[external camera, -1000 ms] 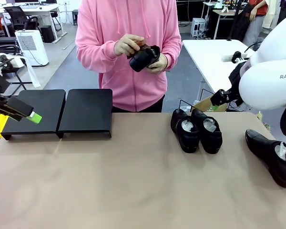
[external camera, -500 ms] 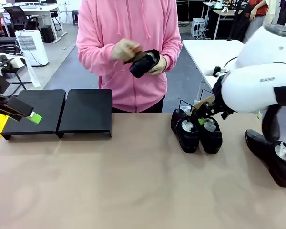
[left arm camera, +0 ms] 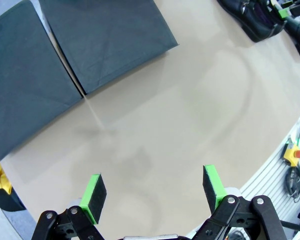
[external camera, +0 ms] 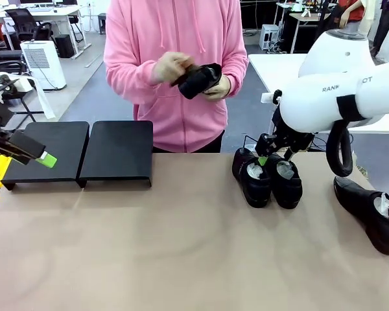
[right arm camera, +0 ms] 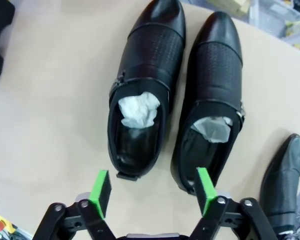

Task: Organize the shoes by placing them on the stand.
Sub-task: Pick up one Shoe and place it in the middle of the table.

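Note:
Two black shoes [external camera: 254, 180] [external camera: 286, 181] lie side by side right of the table's middle, with white paper stuffed inside. A third shoe [external camera: 371, 212] lies near the right edge. The person holds another shoe [external camera: 200, 79] in both hands at chest height. My right gripper [external camera: 271, 155] hangs open over the far end of the pair. In the right wrist view this gripper [right arm camera: 153, 190] is above the heels of the two shoes [right arm camera: 145, 85] [right arm camera: 212, 95]. The black stand [external camera: 84, 152] sits at far left. My left gripper [external camera: 44, 159] hovers open at its left end, and in its wrist view [left arm camera: 152, 192] holds nothing.
A second white table [external camera: 292, 78] stands behind on the right, with boxes beside it. The brown tabletop [external camera: 181, 246] is bare in front and in the middle. In the left wrist view the stand [left arm camera: 65, 55] lies ahead and the pair of shoes [left arm camera: 250, 17] far off.
My right arm has swung in from the right edge to above the pair of shoes. The person has turned the shoe in their hands. The left arm has not moved.

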You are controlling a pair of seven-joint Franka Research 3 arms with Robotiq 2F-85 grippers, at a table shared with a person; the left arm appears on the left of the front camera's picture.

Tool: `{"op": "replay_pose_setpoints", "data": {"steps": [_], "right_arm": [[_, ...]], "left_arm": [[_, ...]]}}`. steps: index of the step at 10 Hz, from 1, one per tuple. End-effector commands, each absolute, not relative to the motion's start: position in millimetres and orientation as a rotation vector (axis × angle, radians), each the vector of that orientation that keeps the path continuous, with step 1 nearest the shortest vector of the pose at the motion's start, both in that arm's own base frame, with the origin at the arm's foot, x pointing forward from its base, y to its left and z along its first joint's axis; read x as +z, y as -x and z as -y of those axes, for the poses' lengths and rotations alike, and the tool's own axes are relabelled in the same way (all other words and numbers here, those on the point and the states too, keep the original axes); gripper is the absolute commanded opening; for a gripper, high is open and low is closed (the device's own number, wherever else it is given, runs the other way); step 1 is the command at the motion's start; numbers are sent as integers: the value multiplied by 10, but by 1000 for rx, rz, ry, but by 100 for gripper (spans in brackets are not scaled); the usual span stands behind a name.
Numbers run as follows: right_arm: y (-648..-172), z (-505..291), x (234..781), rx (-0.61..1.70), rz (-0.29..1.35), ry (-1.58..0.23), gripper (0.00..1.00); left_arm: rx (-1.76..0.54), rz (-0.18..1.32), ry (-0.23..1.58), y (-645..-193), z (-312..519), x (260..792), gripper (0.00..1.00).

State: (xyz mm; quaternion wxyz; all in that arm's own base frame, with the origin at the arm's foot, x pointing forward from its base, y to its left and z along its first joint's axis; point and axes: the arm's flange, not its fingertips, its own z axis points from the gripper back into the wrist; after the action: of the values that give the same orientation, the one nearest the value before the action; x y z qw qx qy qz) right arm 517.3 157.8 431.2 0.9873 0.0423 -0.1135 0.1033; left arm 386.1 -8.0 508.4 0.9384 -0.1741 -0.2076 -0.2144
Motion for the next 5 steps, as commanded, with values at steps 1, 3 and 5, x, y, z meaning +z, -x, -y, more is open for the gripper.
{"op": "replay_pose_setpoints", "data": {"steps": [1, 3, 5], "right_arm": [[-5289, -1601, 4328, 124, 249, -90, 53], [-5345, -1660, 4302, 66, 259, -64, 53], [-5459, -1737, 4161, 30, 256, -53, 53]], "left_arm": [[-447, 429, 373, -3859, 65, 5076, 100], [-447, 429, 373, -3859, 65, 5076, 100], [-447, 429, 373, -3859, 65, 5076, 100]]}}
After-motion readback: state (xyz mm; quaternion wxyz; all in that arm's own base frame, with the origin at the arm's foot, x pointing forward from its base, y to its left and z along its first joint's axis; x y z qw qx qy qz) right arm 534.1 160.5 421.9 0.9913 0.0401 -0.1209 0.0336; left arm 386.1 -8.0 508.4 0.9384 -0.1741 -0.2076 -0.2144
